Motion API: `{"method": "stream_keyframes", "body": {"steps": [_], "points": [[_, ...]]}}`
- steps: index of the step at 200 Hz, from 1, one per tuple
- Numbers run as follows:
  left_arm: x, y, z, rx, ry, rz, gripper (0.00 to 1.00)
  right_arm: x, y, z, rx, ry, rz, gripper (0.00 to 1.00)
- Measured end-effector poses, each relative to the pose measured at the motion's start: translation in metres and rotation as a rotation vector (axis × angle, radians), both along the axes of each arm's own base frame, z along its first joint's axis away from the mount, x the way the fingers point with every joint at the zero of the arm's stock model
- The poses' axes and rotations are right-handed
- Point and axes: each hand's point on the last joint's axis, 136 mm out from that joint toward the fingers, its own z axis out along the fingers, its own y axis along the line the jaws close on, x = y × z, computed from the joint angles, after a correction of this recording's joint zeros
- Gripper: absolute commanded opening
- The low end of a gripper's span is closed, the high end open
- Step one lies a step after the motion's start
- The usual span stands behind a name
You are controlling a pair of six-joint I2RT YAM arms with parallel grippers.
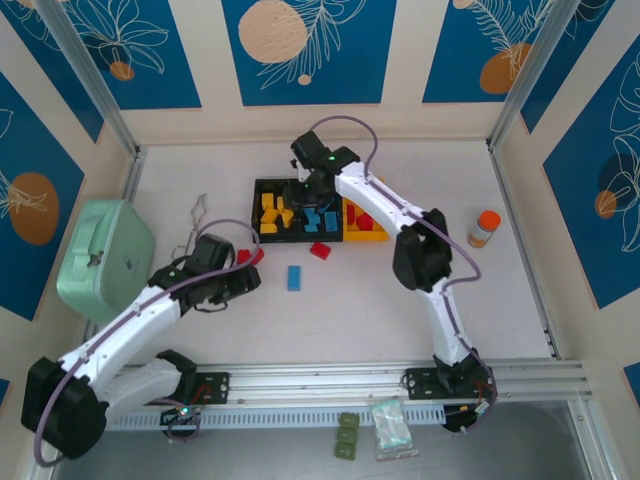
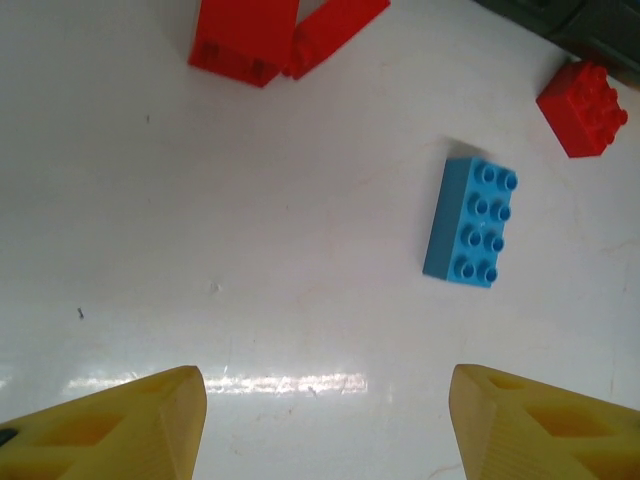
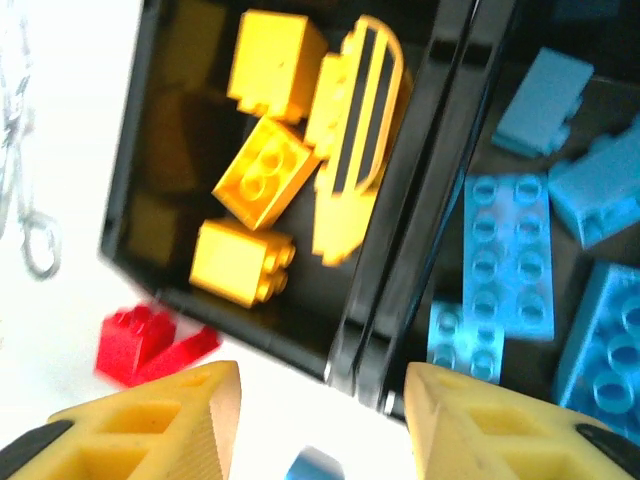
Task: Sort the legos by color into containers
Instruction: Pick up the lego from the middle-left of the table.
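2 open, empty, left hand near lego, right hand over containers

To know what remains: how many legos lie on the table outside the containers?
4. A blue brick mid-table; a red brick nearer the containers; a red block and a red slab side by side, farther left. Others may lie hidden.

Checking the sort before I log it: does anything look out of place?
Yes. A blue brick, a red brick and two more red pieces lie loose on the table outside the bins, not yet sorted. Inside the bins the colours look unmixed: yellow, blue, red.
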Motion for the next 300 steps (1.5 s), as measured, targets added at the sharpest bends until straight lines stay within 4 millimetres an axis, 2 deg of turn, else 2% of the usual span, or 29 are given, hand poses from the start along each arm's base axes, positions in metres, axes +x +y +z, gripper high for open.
{"method": "stream_keyframes", "body": {"steps": [31, 51, 66, 88, 110, 131, 175, 216, 249, 300], "points": [[0.022, 0.001, -0.003, 0.071, 0.013, -0.016, 0.65, -0.043, -0.021, 0.044, 0.070, -0.068, 0.022, 0.47], [0.034, 0.003, -0.009, 0.124, 0.030, -0.030, 0.65, -0.066, -0.037, 0.052, 0.090, -0.085, 0.025, 0.47], [0.044, 0.006, -0.014, 0.162, 0.040, -0.040, 0.65, -0.081, -0.049, 0.044, 0.086, -0.075, 0.022, 0.47], [0.058, 0.010, -0.018, 0.209, 0.040, -0.045, 0.65, -0.101, -0.064, 0.022, 0.056, -0.028, 0.014, 0.48], [0.066, 0.015, -0.019, 0.235, 0.036, -0.044, 0.65, -0.107, -0.070, 0.008, 0.044, -0.005, 0.003, 0.47], [0.086, 0.021, -0.026, 0.256, 0.037, -0.018, 0.65, -0.122, -0.084, -0.003, 0.029, 0.028, -0.020, 0.48], [0.105, 0.028, -0.046, 0.281, 0.064, 0.010, 0.66, -0.122, -0.094, 0.006, 0.046, 0.014, -0.053, 0.48], [0.118, 0.026, -0.051, 0.283, 0.052, 0.018, 0.64, -0.124, -0.098, 0.007, 0.051, 0.014, -0.065, 0.47], [0.123, 0.030, -0.053, 0.298, 0.046, 0.032, 0.59, -0.128, -0.102, 0.000, 0.043, 0.033, -0.077, 0.47], [0.123, 0.033, -0.062, 0.310, 0.060, 0.037, 0.55, -0.129, -0.105, 0.012, 0.068, 0.011, -0.090, 0.47]]}}
